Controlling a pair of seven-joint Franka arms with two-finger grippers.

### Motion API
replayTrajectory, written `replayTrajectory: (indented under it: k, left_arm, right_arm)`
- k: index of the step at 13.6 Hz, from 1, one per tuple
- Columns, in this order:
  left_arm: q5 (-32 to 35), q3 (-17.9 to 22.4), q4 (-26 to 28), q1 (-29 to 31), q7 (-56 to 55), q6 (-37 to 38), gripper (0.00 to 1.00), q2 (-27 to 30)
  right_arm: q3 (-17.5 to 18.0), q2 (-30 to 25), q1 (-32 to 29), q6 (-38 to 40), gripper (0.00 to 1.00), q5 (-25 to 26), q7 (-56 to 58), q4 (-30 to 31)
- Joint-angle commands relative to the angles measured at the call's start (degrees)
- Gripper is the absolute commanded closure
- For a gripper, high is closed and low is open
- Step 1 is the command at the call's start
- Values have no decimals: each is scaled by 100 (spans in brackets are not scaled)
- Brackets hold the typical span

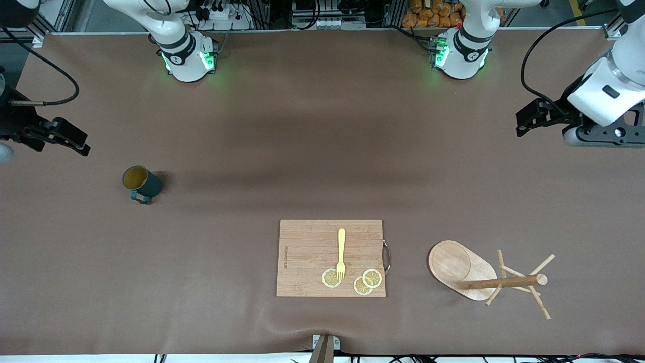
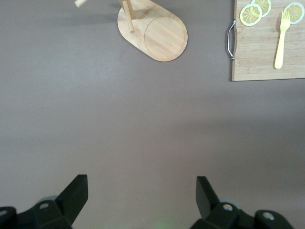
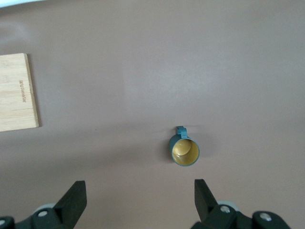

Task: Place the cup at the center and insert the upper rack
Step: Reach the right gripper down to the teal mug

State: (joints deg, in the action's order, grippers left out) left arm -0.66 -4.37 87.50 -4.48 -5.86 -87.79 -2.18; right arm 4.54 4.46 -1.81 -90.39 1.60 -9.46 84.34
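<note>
The cup (image 1: 141, 184), dark teal with a yellowish inside, stands upright toward the right arm's end of the table; the right wrist view shows the cup (image 3: 184, 150) with its handle. My right gripper (image 1: 75, 141) hangs open over bare table beside it, holding nothing; in its own view the right gripper (image 3: 139, 188) is well apart from the cup. The upper rack (image 1: 456, 263), a wooden mug tree, rests on its oval base toward the left arm's end. My left gripper (image 1: 522, 123) hovers open and empty over bare table; the left gripper (image 2: 141, 183) is well away from the rack (image 2: 159, 33).
A wooden cutting board (image 1: 312, 252) lies mid-table, nearer the front camera than the cup. On it are a yellow fork (image 1: 341, 254) and three lemon slices (image 1: 331, 278). Its metal handle (image 1: 386, 257) faces the rack. Brown cloth covers the table.
</note>
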Motion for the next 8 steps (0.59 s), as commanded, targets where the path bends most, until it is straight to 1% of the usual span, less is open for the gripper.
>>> replayTrajectory:
  k: [1, 3, 5, 8]
  left_arm:
    - [-49, -64, -31, 52, 58, 87, 0, -37]
    - [-49, -64, -31, 61, 58, 61, 0, -28]
    - [-49, -64, -14, 52, 58, 52, 0, -28]
    - [-49, -73, -5, 52, 58, 52, 0, -20]
  right_arm:
    - [38, 370, -74, 56, 0, 139, 67, 21]
    - [38, 546, -101, -153, 0, 130, 67, 345]
    - [38, 556, -92, -976, 0, 130, 67, 993]
    - [29, 582, -188, -1550, 0, 130, 67, 1627]
